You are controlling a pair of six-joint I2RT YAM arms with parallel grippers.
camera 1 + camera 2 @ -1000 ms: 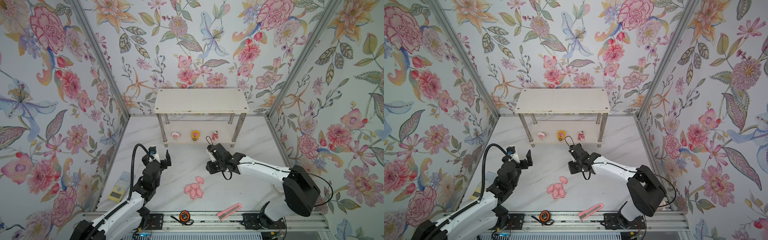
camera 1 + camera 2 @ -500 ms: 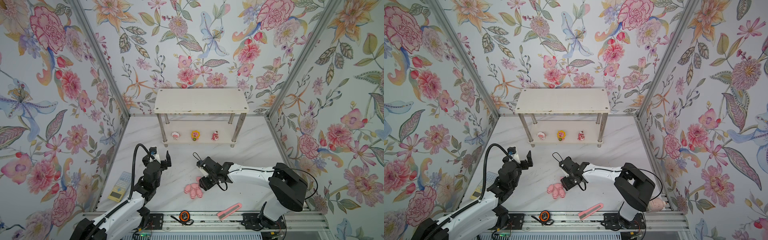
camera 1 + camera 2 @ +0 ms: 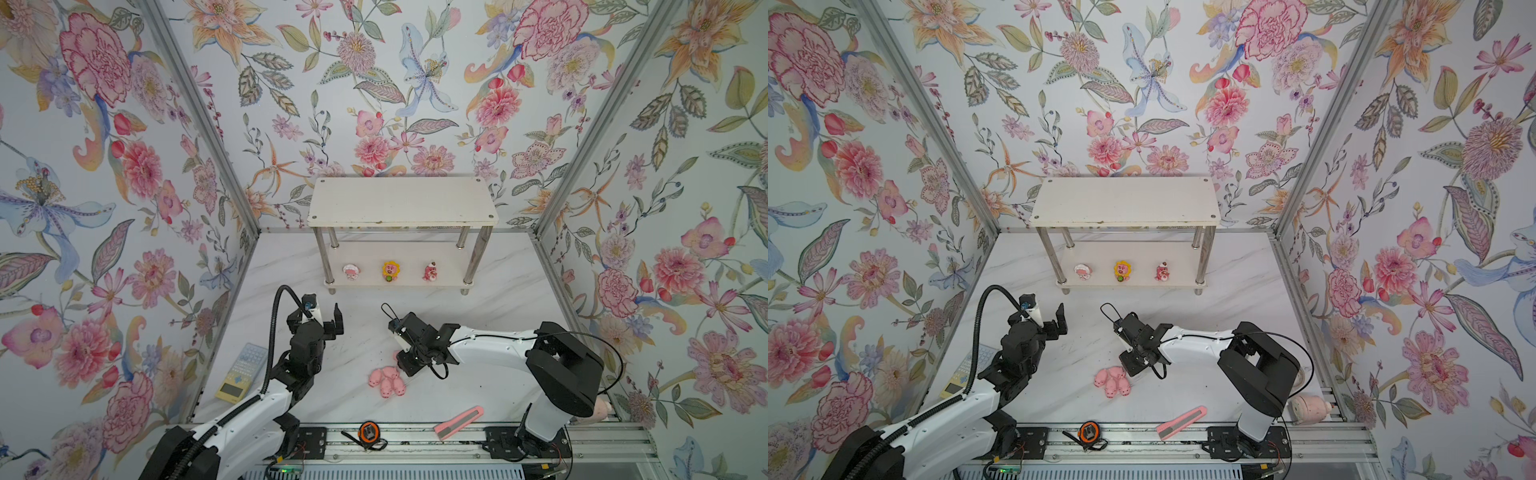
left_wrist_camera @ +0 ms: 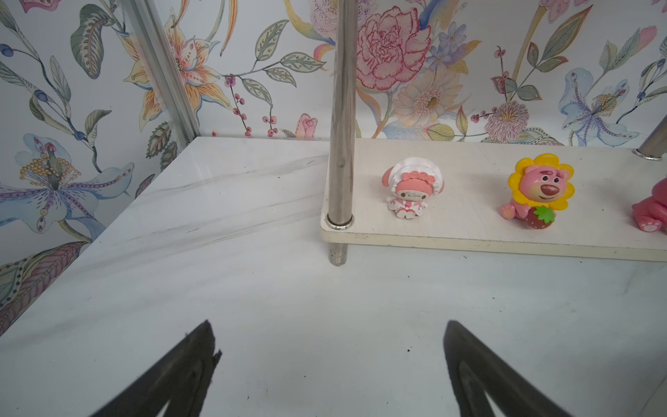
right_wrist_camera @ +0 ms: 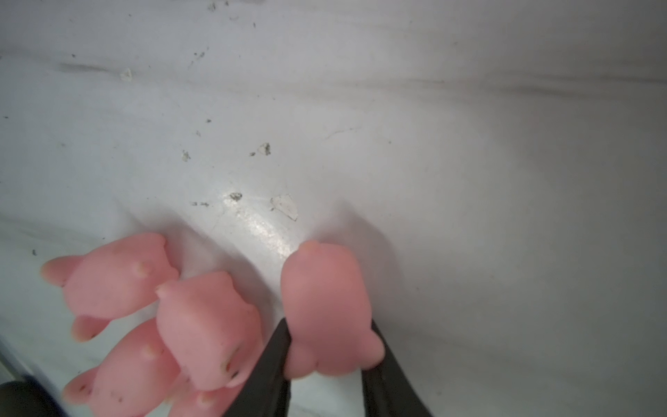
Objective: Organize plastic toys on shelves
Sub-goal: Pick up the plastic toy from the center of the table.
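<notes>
The shelves (image 3: 403, 201) stand at the back, top board bare. On the lower board are three plastic toys: a whitish figurine (image 4: 411, 191), a yellow-flower one (image 4: 539, 191) and a red-pink one (image 3: 430, 271). Several pink pigs (image 3: 388, 380) lie heaped on the table. Beside the heap, my right gripper (image 5: 328, 325) is closing on one pig (image 5: 325, 296), low over the table. My left gripper (image 3: 323, 305) is open and holds nothing, in front of the rack's left leg (image 4: 341, 144).
A tape measure (image 3: 368, 432) and a flat pink-and-grey bar (image 3: 459, 422) lie at the front edge. A yellow-and-blue keypad device (image 3: 242, 372) lies by the left wall. A pink round object (image 3: 1310, 409) sits in the front right corner.
My right gripper came down to the pig heap and is closing on one pig. The left arm has not moved.
</notes>
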